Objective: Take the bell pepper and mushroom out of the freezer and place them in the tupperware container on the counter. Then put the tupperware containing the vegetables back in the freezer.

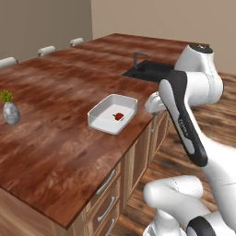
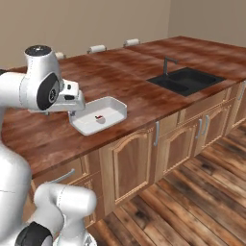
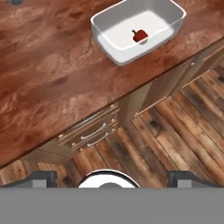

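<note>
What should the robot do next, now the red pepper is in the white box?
Probably turn back toward the freezer for the mushroom. The bell pepper already lies inside the tupperware container on the counter, no mushroom is in it, and the hand is open and empty, away from the box.

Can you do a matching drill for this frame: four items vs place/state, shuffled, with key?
Items:
1. bell pepper
2. tupperware container
3. sink
4. end effector

Place/state:
A. set into the counter, faucet behind it
B. open, holding nothing
C. lying inside the white box
D. near the counter edge, above the cabinet doors

Pairs: 1-C, 2-D, 3-A, 4-B
</note>
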### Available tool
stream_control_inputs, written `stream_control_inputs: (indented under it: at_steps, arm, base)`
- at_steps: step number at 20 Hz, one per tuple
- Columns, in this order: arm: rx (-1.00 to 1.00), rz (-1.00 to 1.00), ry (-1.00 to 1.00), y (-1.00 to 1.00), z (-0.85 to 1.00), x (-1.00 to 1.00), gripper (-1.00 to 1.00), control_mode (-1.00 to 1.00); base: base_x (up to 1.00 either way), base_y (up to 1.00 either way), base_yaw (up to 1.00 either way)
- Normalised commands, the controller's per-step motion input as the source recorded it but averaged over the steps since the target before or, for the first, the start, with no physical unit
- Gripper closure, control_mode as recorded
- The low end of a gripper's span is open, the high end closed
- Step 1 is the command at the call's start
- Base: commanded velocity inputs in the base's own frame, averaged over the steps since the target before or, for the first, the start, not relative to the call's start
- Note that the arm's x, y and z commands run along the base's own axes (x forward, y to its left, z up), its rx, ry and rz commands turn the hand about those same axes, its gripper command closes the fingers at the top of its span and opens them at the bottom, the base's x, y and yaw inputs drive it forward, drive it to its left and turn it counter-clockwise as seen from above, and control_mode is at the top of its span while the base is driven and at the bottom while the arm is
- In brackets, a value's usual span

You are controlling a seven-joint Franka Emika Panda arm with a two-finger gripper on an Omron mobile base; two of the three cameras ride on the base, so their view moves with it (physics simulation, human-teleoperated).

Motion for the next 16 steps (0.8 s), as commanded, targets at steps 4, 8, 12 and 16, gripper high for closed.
stream_control_inputs:
  at_steps: [4, 8, 12, 16]
  arm:
    - [0.01, -0.14, -0.23, -0.07, 0.01, -0.72, -1.00, -1.00]
    - [0.00, -0.11, -0.28, 0.00, 0.00, -0.30, -1.00, -1.00]
    - [0.02, -0.07, -0.17, -0.01, 0.12, -0.14, -1.00, -1.00]
    - [0.12, -0.03, 0.00, -0.12, 0.31, -0.14, -1.00, -1.00]
  base:
    - [0.00, 0.00, 0.00]
    - [0.00, 0.00, 0.00]
    - [0.00, 0.00, 0.00]
    - [0.00, 0.00, 0.00]
